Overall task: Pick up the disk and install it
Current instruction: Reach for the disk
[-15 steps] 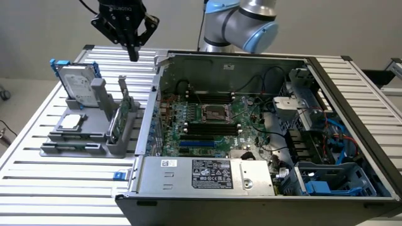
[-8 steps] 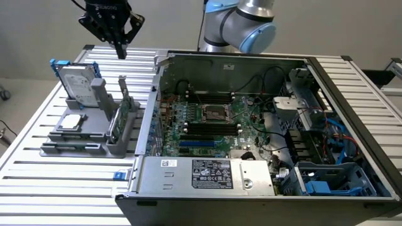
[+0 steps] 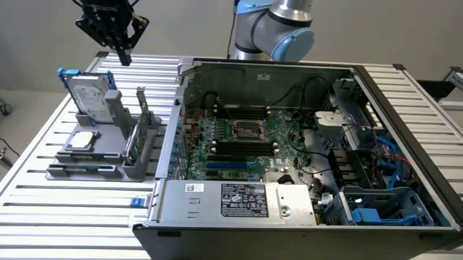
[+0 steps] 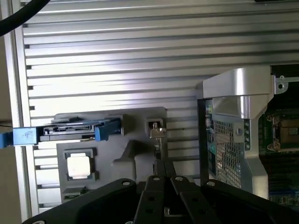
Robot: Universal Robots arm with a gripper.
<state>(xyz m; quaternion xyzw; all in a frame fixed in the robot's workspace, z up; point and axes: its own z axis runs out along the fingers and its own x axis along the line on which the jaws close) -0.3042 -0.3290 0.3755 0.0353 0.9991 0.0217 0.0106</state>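
The disk (image 3: pixel 92 98) stands upright in a grey holder (image 3: pixel 94 162) at the exterior view's left, silver with a blue carrier around it. In the wrist view the disk (image 4: pixel 70 132) shows edge-on, blue tabs at both ends. My gripper (image 3: pixel 124 58) hangs high above the table, over the holder and apart from the disk. Its black fingers meet at a point and hold nothing. The wrist view has the gripper (image 4: pixel 163 167) shut, its tip over the holder's far side from the disk.
An open computer case (image 3: pixel 304 157) with its motherboard lies to the exterior view's right of the holder. A blue drive bay (image 3: pixel 376 210) sits in its near right corner. The holder also carries a square silver chip (image 4: pixel 78 166) and an upright green card (image 3: pixel 139 135).
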